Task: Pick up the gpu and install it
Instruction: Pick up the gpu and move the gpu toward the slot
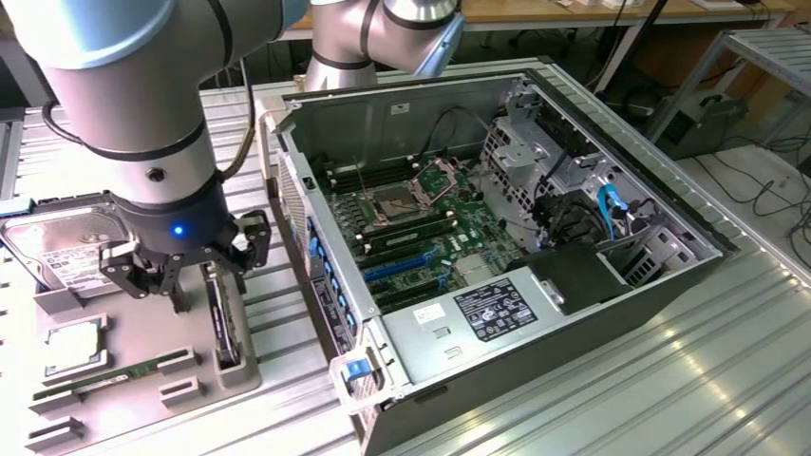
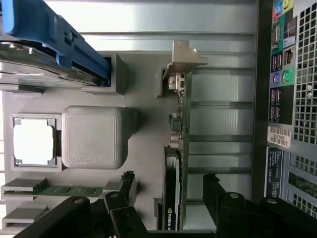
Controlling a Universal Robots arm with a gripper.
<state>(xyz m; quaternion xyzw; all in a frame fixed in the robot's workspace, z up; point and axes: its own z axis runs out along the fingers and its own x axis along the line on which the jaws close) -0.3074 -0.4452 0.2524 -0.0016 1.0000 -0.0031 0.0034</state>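
Wrist view has the end effector (image 2: 169, 178) spread wide and empty, one finger on either side of the gpu (image 2: 179, 148) without touching it. That card stands on edge in a slot of the grey tray (image 2: 143, 148), its silver bracket at the end away from the fingers. Just beside the tray on the surface (image 1: 659, 380), toward the exterior view's right, lies the open computer case (image 1: 380, 114).
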